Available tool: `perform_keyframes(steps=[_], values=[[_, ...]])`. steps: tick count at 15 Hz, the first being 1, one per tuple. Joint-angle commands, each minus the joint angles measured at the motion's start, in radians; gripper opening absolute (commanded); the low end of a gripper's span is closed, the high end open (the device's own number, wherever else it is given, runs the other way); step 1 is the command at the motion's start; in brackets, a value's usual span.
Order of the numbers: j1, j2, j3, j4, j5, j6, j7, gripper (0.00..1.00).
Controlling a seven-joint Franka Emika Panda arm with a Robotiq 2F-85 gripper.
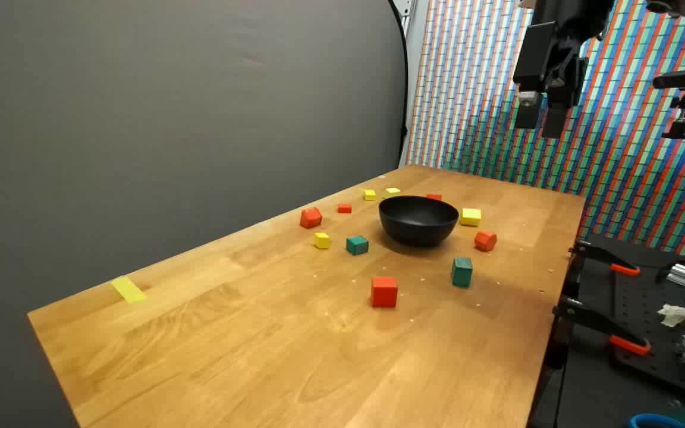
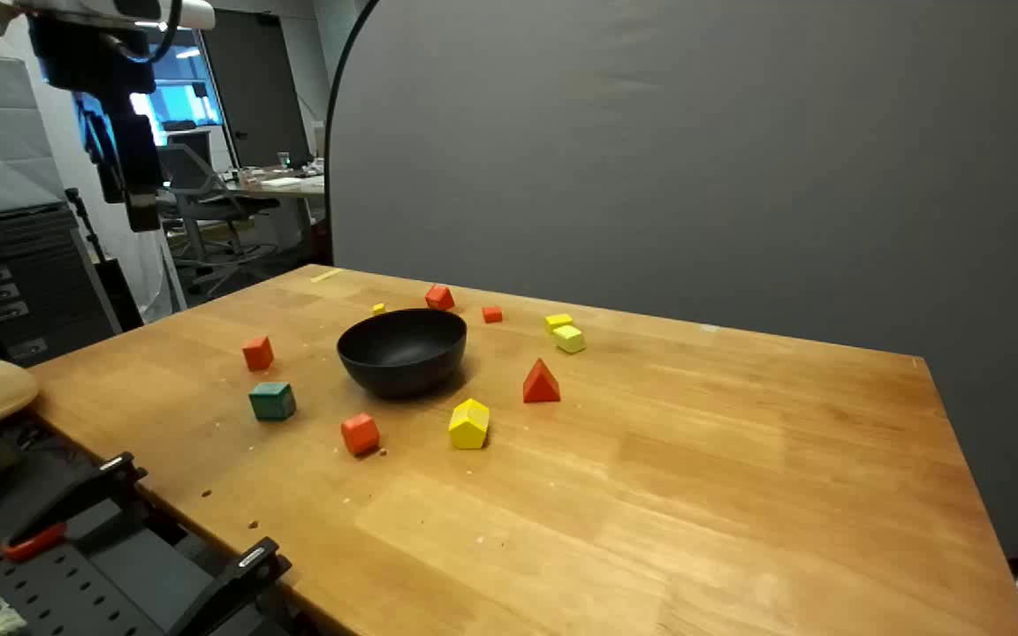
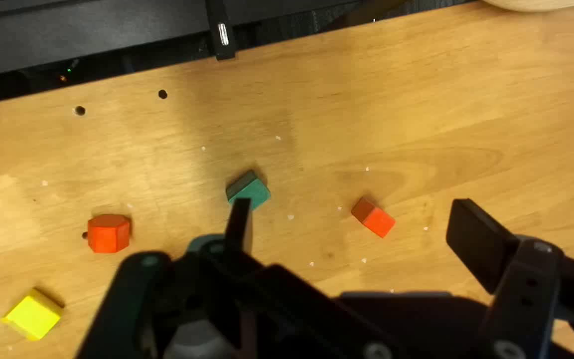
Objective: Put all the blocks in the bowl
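While the jaws hang wide apart, blocks (image 1: 384, 292) and bowl (image 1: 417, 230) lie below.

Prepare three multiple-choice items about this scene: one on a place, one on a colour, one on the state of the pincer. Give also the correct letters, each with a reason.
1. Where does the black bowl stand?
A) On the floor
B) On the table, with blocks around it
C) On the office chair

2. Which colour is the block with the triangular face?
A) Blue
B) White
C) Red

3. In which state is the pincer?
A) Open, holding nothing
B) Shut on a block
C) Shut, holding nothing

1: B, both exterior views show it there.
2: C, the face shows red in an exterior view.
3: A, the wrist view shows its fingers wide apart, gripping nothing.
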Motion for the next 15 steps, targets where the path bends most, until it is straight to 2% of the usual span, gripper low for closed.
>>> perform_keyframes(steps=[1,7,8,9,13,14,15], values=[[-0.005,-0.001,0.004,0.002,0.002,-0.004,-0.002,1.0],[-0.005,-0.001,0.004,0.004,0.002,-0.004,-0.002,1.0],[0.003,0.001,0.003,0.006,-0.038,0.001,-0.073,1.0],[0.024,0.005,-0.022,0.014,-0.035,-0.022,-0.145,1.0],[0.053,0.093,-0.035,0.074,-0.044,-0.015,-0.328,1.0],[0.087,0.136,-0.059,0.108,0.025,-0.033,-0.368,1.0],[0.043,0.052,-0.024,0.036,-0.018,-0.006,-0.291,1.0]])
